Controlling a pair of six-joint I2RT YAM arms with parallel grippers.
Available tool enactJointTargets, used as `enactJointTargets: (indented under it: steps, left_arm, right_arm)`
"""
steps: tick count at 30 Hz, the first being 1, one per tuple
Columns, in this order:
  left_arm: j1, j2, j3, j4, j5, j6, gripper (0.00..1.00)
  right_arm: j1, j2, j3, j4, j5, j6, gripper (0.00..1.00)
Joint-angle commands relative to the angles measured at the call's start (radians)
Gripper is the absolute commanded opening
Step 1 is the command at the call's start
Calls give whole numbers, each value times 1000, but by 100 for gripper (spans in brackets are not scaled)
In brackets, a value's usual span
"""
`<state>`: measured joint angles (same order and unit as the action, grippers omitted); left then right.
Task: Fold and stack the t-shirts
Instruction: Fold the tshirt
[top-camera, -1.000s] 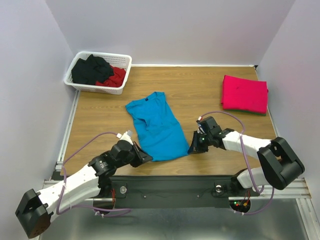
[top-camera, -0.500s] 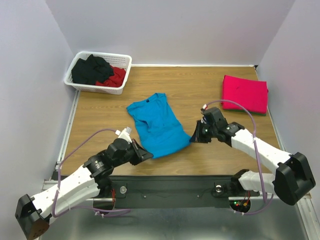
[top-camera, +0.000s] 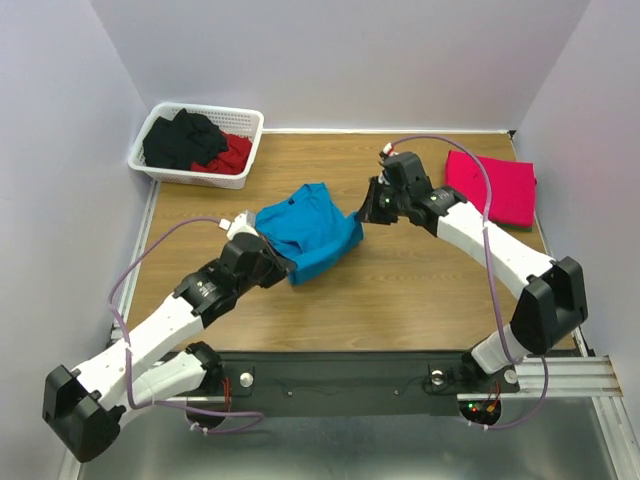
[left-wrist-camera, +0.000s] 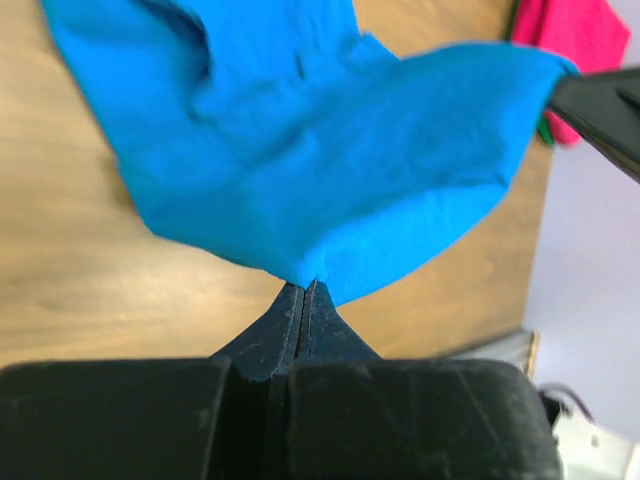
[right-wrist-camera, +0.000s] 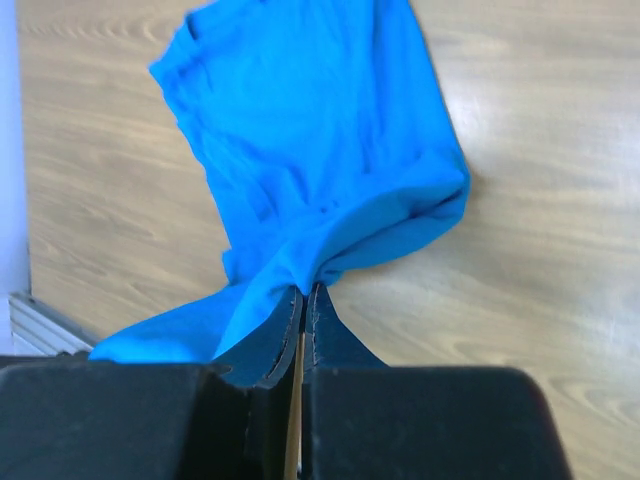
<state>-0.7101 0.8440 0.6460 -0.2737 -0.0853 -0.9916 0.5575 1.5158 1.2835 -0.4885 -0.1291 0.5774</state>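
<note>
- Pale walls stand around a brown wooden table (top-camera: 400, 300) in the view from above. At the far left corner we see a white plastic lattice basket (top-camera: 250, 128) with black cloth (top-camera: 180, 138) and red cloth (top-camera: 233, 153) in it.
- A folded pinkish-red t-shirt (top-camera: 495, 188) lies flat at the far right of the table, well apart from the basket.
- The bright turquoise-blue t-shirt (top-camera: 305, 228) is in the middle of the table, between the two arms. The left gripper (top-camera: 285, 268) pinches its near left corner, and the right gripper (top-camera: 366, 212) pinches its right corner.
- From the left wrist camera we see the left fingers (left-wrist-camera: 265, 335) pressed tight together, with a bit of the blue cloth squeezed between them. The cloth spreads out from there above the wood. One corner reaches the dark right gripper at the right edge, and the pinkish-red t-shirt shows in the top right corner.
- From the right wrist camera we see the right fingers (right-wrist-camera: 265, 345) closed tight on a bunched fold of the blue cloth. The rest of the turquoise-blue t-shirt drops away from the grip and lies on the table.
</note>
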Motion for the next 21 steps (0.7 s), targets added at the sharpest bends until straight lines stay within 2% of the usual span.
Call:
enactJointTargets:
  steps: [1, 13, 21]
  left_arm:
    - [99, 24, 69, 27, 24, 106, 0]
    - [294, 125, 135, 62, 79, 206, 0]
    - [383, 184, 176, 100, 150, 254, 0]
  right_arm:
    - [-7, 47, 131, 19, 22, -30, 0]
    - [-42, 236, 381, 19, -9, -68, 0]
    - [-57, 325, 482, 19, -32, -82, 0]
